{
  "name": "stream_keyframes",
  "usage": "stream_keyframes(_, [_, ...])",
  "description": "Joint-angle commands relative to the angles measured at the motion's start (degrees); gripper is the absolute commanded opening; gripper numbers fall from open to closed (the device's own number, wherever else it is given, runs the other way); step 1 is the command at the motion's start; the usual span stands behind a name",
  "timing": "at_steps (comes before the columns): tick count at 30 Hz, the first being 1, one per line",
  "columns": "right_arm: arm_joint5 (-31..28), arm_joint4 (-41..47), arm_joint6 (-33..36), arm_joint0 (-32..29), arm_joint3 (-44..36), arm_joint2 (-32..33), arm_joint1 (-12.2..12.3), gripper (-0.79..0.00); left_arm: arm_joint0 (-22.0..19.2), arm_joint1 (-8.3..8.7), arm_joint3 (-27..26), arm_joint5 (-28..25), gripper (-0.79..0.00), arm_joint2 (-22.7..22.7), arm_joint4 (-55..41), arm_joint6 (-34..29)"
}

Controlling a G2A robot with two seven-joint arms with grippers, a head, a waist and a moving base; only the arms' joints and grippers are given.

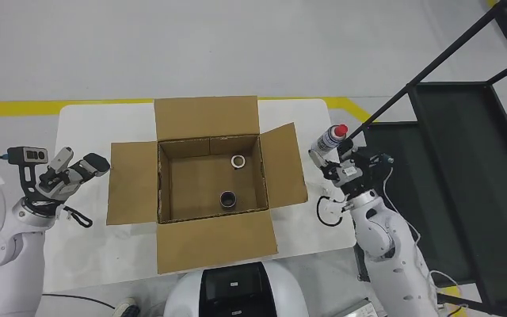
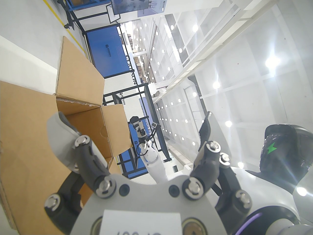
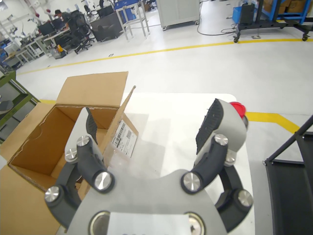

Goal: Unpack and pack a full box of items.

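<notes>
Looks like the unpacking half, close to its end. Leaves two small pieces on the floor of the open cardboard box [image 1: 210,178]: a pale ring [image 1: 238,161] near the far wall and a dark round piece [image 1: 228,200] nearer the front wall. Finds one red-capped bottle [image 1: 329,140] already out, seemingly upright on the table [image 1: 79,127] just right of the box's right flap.

Next calls, most likely, for a reach over a flap and down into the box for one of the two pieces. Needs a steep approach to clear the walls, and a narrower opening to suit such small pieces. Risks catching a finger on a flap edge.

Right pincer [image 3: 151,113]: spread wide, gripping nothing, moving right of the box with one finger just beside the bottle. Cannot tell whether touching it or barely clear.

Left pincer [image 2: 132,118]: also spread wide and empty, off the box's left flap, apart from the cardboard.
</notes>
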Motion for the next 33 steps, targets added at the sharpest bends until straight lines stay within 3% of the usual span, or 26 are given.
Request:
stream_keyframes(1, [0.73, -3.03, 2.77, 1.77, -0.66, -2.37, -0.01, 0.000, 0.00, 0.00, 0.00, 0.00, 0.000, 0.00, 0.00, 0.00])
stream_keyframes(16, [0.44, -14.70, 13.32, 9.47, -3.26, -17.58, -0.39, 0.000, 0.00, 0.00, 0.00, 0.00, 0.000, 0.00, 0.00, 0.00])
stream_keyframes(25, [8.79, -12.68, 20.11, 15.04, 3.63, -28.25, -2.14, 0.000, 0.00, 0.00, 0.00, 0.00, 0.000, 0.00, 0.00, 0.00])
stream_keyframes(33, [17.87, -6.89, 26.95, 19.47, 7.08, -32.65, -3.75, 0.000, 0.00, 0.00, 0.00, 0.00, 0.000, 0.00, 0.00, 0.00])
